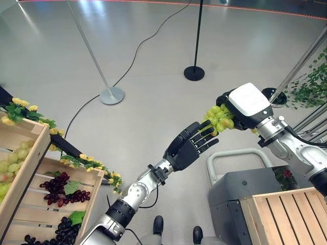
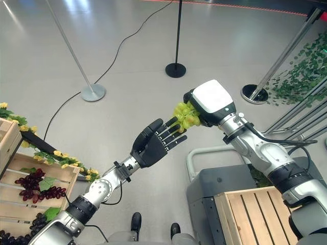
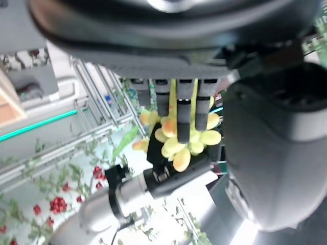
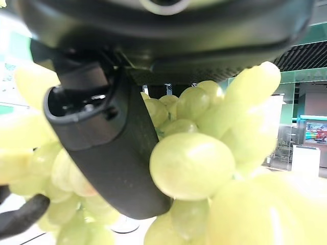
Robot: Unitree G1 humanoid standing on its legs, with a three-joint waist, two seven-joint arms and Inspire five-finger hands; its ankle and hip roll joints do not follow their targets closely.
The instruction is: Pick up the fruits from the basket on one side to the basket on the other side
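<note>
We'd say an exhibition hall demo booth: polished grey floor (image 1: 153, 61), barrier stanchions (image 1: 194, 71), wooden fruit crates (image 1: 46, 204) trimmed with fake flower garlands (image 1: 76, 158).
</note>
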